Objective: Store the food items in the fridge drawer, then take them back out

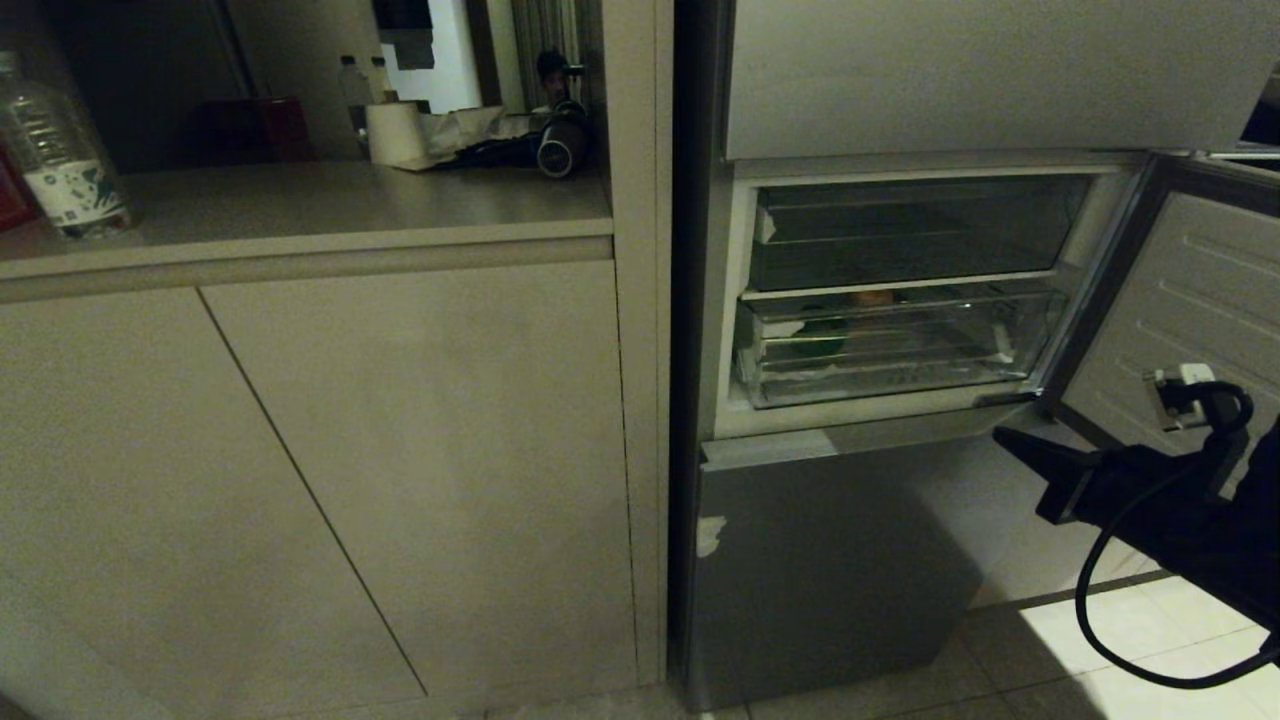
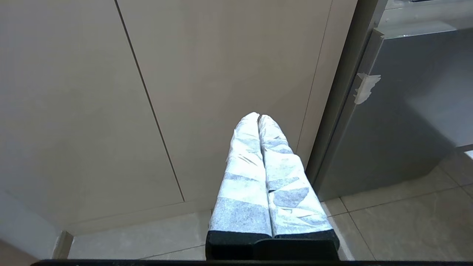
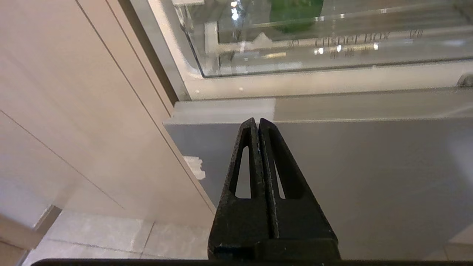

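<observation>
Beige cupboards (image 1: 400,450) stand beside an open fridge. Its clear drawer (image 1: 900,375) holds the green lump (image 1: 822,335) and the orange lump (image 1: 872,297). Below the drawer, the right gripper (image 3: 257,122) holds nothing, fingers pressed together. Low by the cupboards, the left gripper (image 2: 258,116) is pinched together too.

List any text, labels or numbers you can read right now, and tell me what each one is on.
No text can be read for certain.
Water bottle on the counter: a printed label, too small to read.
Fridge drawer front: faint mirrored lettering on the clear plastic, too blurred to read.
White tape scrap on the lower fridge door: blank.
</observation>
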